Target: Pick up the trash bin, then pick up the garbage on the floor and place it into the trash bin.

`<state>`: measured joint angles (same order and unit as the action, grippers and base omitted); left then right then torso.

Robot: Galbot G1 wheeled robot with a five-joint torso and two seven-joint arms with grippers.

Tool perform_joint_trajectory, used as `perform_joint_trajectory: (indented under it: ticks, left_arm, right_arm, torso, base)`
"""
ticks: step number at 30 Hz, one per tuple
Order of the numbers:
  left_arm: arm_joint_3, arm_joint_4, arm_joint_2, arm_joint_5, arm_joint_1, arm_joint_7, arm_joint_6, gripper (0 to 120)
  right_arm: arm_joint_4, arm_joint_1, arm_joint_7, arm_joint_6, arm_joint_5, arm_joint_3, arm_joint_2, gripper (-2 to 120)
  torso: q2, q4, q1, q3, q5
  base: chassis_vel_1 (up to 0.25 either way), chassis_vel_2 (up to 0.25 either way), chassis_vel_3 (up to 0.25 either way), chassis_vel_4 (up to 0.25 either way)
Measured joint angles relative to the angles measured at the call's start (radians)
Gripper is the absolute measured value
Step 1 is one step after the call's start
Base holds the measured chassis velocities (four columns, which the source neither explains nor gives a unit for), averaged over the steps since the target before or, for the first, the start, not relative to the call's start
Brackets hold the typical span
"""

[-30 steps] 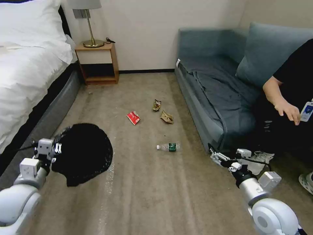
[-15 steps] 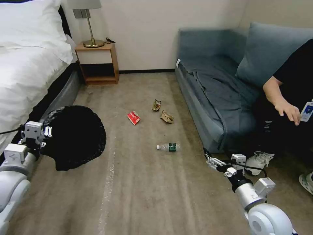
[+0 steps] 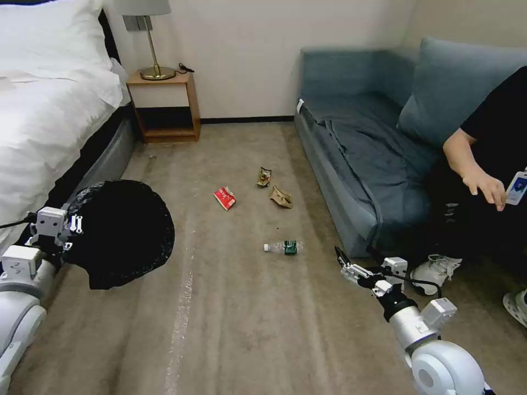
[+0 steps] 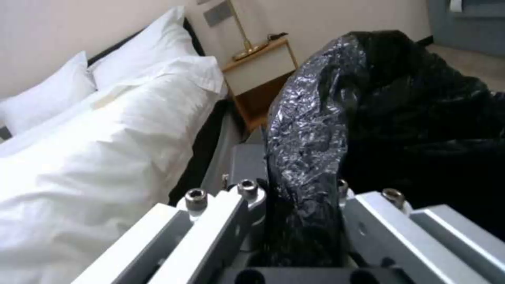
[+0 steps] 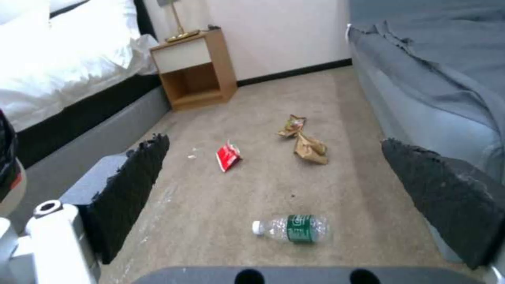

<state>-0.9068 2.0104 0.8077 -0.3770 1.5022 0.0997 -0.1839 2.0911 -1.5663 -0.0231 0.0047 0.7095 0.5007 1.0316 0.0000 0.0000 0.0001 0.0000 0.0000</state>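
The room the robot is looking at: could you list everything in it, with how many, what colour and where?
trash bin: one, covered by its black bag, held off the floor beside the bed
red wrapper: one, red with white lettering, mid-carpet
snack wrapper: one, brown-gold, farther back on the carpet
paper bag: one, tan, crumpled, close by the snack wrapper
bottle: one, clear with green label, lying on its side nearest the robot
bed: one, white bedding, at the left
nightstand: one, wooden, against the wall
lamp: one, brass, on the nightstand
sofa: one, blue-grey, at the right
left gripper: clamped on the bin's bagged rim
right gripper: open, well above the carpet near the sofa
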Motion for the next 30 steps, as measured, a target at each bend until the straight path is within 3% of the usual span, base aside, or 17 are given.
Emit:
perform_joint_trajectory:
  ticks: [19, 30]
  left_arm:
    - [-0.076, -0.032, -0.025, -0.014, -0.011, -0.018, 0.009, 6]
    - [-0.087, -0.079, -0.062, -0.019, -0.048, -0.028, 0.013, 6]
  right_arm:
    - [-0.023, 0.011, -0.051, 0.014, -0.011, -0.012, -0.008, 100]
    - [-0.037, 0.019, -0.056, 0.017, -0.025, -0.027, -0.007, 100]
  torso:
    - [0.000, 0.0000, 0.000, 0.000, 0.0000]
    - [0.000, -0.0001, 0.000, 0.000, -0.0001]
  base:
    - [0.000, 0.000, 0.000, 0.000]
    - [-0.055, 0.041, 0.055, -0.050]
